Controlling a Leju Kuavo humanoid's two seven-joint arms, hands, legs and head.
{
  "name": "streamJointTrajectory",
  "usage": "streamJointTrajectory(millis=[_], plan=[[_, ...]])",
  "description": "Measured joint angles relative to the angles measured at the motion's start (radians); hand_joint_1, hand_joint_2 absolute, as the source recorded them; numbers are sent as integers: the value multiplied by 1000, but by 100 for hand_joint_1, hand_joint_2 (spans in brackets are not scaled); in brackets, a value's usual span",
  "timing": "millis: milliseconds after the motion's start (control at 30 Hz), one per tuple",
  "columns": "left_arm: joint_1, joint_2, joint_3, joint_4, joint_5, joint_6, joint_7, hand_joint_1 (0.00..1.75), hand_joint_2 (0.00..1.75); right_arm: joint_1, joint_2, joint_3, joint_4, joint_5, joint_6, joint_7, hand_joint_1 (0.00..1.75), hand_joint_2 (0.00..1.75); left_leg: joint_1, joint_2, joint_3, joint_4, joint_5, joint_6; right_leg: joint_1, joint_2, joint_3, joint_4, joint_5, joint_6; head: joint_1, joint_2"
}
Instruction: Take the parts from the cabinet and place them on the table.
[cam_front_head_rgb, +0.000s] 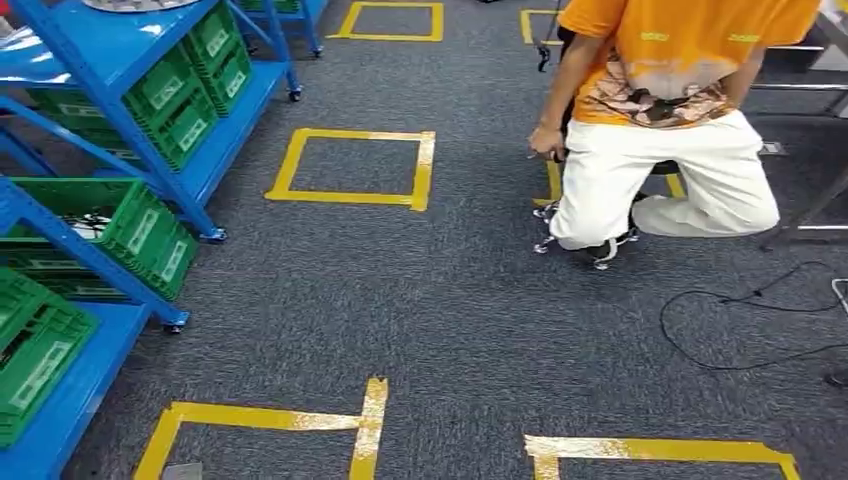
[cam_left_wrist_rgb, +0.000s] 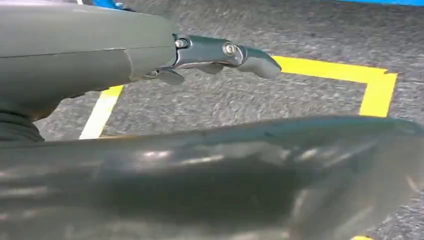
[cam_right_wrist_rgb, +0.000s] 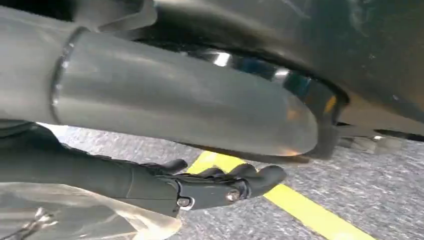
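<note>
parts look part-moved – the right hand (cam_right_wrist_rgb: 200, 187) is empty over the carpet, the left hand (cam_left_wrist_rgb: 220, 57) hangs bare with fingers apart, green crates (cam_front_head_rgb: 140, 235) wait in the blue cabinet (cam_front_head_rgb: 130, 125), table unseen

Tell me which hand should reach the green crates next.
Left, likely: green crates sit on that side, left hand holds nothing; the right hand is empty too.
</note>
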Motion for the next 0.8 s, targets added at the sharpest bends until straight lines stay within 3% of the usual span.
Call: streamJointTrajectory(millis=[33,100,133,200,233,267,333,367,400,433,533,567,600,633,667,700,733,767,800], plan=[[0,1,0,0,0,0,0,0,0,-1,1,0,0,0,4,0,0,0,-5,-13,-2,-3,0,-6,-8,-18,5,-18,8,-4,0,0],[-3,1,0,0,0,0,-1,0,0,0,2,0,0,0,7,-2,0,0,-7,85,-27,64,-52,-9,-10,-51,19,-33,13,-12,-8,0],[-7,2,0,0,0,0,-1,0,0,3,2,0,1,0,9,-2,0,0,-6,118,-62,143,-93,-16,-8,-73,20,-33,11,-13,-8,0],[-11,2,0,0,-2,-1,-1,0,0,7,2,0,2,0,9,-1,0,0,1,135,-125,279,-145,-27,-7,-113,22,-32,5,-14,-8,0],[-11,2,0,0,-2,-2,-1,0,0,7,2,0,2,1,8,-2,0,0,4,137,-132,294,-139,-32,-7,-127,23,-31,3,-13,-8,0],[-10,2,0,0,-2,-4,-1,0,0,6,2,0,2,1,6,-5,0,0,7,140,-116,265,-111,-36,-7,-141,25,-30,1,-11,-9,0],[-13,2,1,-2,0,-4,-2,0,0,6,2,0,2,1,6,-10,0,0,12,161,-30,99,-21,-39,-10,-166,35,-28,-8,-4,-9,0],[-15,1,1,-2,1,-4,-2,0,0,6,2,0,2,2,6,-11,0,0,11,200,12,16,2,-40,-9,-177,41,-25,-14,2,-9,0],[-20,-3,1,-2,2,-4,-2,0,0,5,0,0,2,2,6,-11,0,0,-2,231,20,4,-15,-32,0,-186,30,-23,-20,11,-16,0],[-24,-3,1,-3,2,-4,-2,0,0,5,0,0,2,2,6,-11,0,0,1,212,17,3,-14,-17,1,-193,37,-21,-25,17,-11,0],[-22,-4,1,-3,2,-4,-2,0,0,3,0,0,2,2,6,-11,0,0,-4,186,13,3,-15,2,-4,-217,52,-24,-28,31,-8,0],[-22,-5,1,-3,3,-4,-2,0,0,3,0,0,1,3,6,-11,0,0,2,176,15,-2,-11,8,-10,-178,41,-13,-43,39,-5,0],[-24,-3,2,-5,3,-3,-2,0,0,0,0,0,1,3,9,-11,0,0,2,167,14,-2,-11,13,-12,-125,22,29,-74,39,-1,0],[-26,-3,2,-5,3,-3,-2,0,0,-1,0,1,2,3,12,-10,0,0,1,160,13,-2,-10,18,-12,-102,-8,92,-107,39,2,0],[-29,-5,2,-5,3,-4,-2,0,0,1,0,1,2,3,15,-5,0,0,0,146,13,-1,-11,22,-12,-88,-59,193,-149,38,3,0],[-29,-4,2,-5,4,-4,-1,0,0,3,0,1,2,3,18,-3,0,0,-2,131,13,-1,-11,22,-11,-83,-106,277,-173,37,5,0],[-28,-4,2,-5,4,-4,2,0,0,3,0,1,2,1,21,-2,0,0,-4,117,14,-1,-11,23,-11,-83,-135,318,-172,34,5,0],[-24,-3,2,-5,2,-3,2,0,0,2,0,1,2,-4,22,-1,0,0,-5,102,15,-1,-11,23,-11,-82,-140,306,-146,30,5,0],[-21,-2,2,-5,1,-3,0,0,0,1,0,1,2,-7,22,-1,0,0,-6,88,17,-1,-12,23,-11,-79,-126,260,-106,25,5,0]])
